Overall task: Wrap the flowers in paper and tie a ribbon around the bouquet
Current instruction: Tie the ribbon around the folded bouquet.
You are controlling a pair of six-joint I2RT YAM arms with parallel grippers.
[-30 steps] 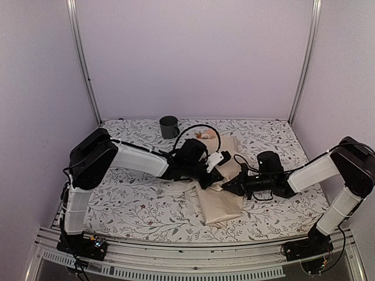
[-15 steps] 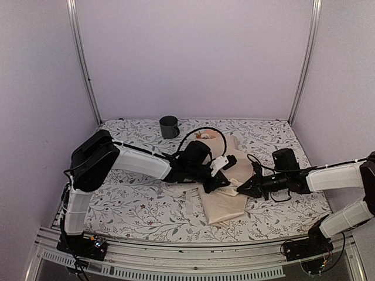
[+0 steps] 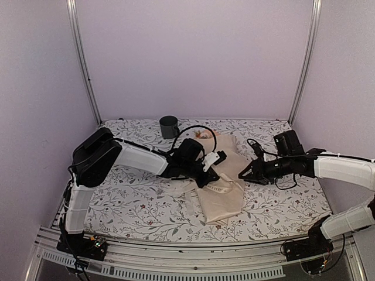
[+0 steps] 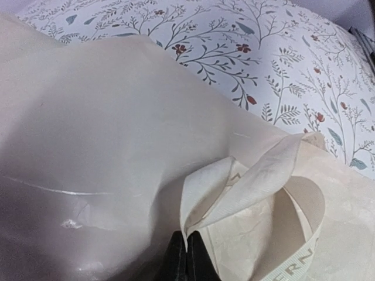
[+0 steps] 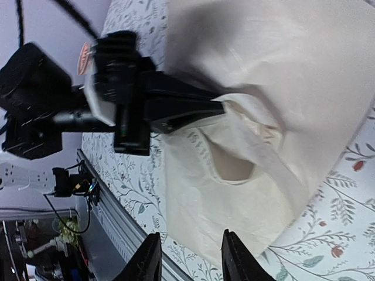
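The bouquet (image 3: 221, 202) lies near the middle of the floral-print surface (image 3: 135, 205). Its flowers (image 3: 205, 135) point toward 12 o'clock and its wrapped body runs toward 6 o'clock. A dark mug (image 3: 169, 126) stands at about 10 o'clock from the flowers, near the far edge.

The left arm (image 3: 140, 159) reaches in from 9 o'clock. Its jaws are pressed fully together on a fold of the cream ribbon (image 4: 263, 175) — in the wrist view the ribbon rises from the fingertips in an open loop resting on the cream paper (image 4: 88, 134). A printed stretch of ribbon crosses the bouquet's body.

The right arm (image 3: 343, 167) comes in from 3 o'clock. Its jaws stand partly apart with nothing between them — fingers (image 5: 147, 257) at the bouquet's 3 o'clock edge, near the left jaws. They are clear above the paper.
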